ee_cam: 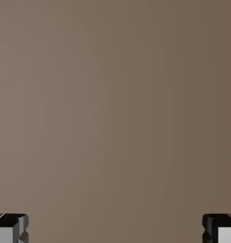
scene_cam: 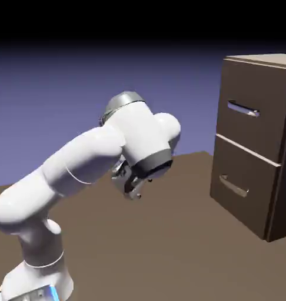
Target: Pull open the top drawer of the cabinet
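The top drawer (scene_cam: 251, 120), closed in the upper half of the cabinet (scene_cam: 257, 147) at the right of the exterior frame, looks a rigid flat front that should slide stiffly on rails, and the place to grip is its short silver bar handle (scene_cam: 243, 109), smooth and probably slippery. The pincer (scene_cam: 133, 187), empty, hangs mid-frame, well apart from the cabinet, pointing at the surface (scene_cam: 169, 247). Only the hand view shows its fingertips (ee_cam: 10, 228) set wide over plain brown surface; only the exterior view shows drawer and handle.
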### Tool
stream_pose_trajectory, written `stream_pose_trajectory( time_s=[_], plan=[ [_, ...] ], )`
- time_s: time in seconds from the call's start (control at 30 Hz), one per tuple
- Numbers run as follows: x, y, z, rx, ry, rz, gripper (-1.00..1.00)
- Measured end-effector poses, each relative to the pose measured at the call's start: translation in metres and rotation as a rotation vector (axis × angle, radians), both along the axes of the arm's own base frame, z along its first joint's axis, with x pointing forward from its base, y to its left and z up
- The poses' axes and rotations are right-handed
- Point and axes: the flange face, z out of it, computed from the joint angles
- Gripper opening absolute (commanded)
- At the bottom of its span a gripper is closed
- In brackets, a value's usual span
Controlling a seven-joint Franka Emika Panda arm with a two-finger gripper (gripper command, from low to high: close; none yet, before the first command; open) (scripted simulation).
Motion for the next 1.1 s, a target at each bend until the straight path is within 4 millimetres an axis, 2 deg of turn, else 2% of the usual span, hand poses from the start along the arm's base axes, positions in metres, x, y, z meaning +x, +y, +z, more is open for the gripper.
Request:
stream_pose_trajectory(
  time_s=[0.17,0.33,0.43,0.5,0.57,0.67,0.73,0.9,0.93,1.0,1.1],
  plan=[
    [0.037,-0.001,0.055,0.114,-0.211,0.005,0.0],
    [0.083,-0.03,0.121,0.215,-0.448,-0.075,0.0],
    [0.111,-0.064,0.164,0.262,-0.594,-0.164,0.0],
    [0.129,-0.094,0.192,0.287,-0.692,-0.239,0.0],
    [0.146,-0.13,0.218,0.304,-0.787,-0.327,0.0],
    [0.166,-0.196,0.255,0.316,-0.924,-0.481,0.0],
    [0.166,-0.198,0.256,0.316,-0.929,-0.486,0.0],
    [0.213,-0.198,0.256,0.317,-0.928,-0.486,0.0],
    [0.216,-0.198,0.256,0.316,-0.929,-0.486,-1.0],
    [0.216,-0.198,0.256,0.316,-0.929,-0.486,-1.0],
    [0.189,-0.198,0.256,0.316,-0.925,-0.486,-1.0]
  ],
)
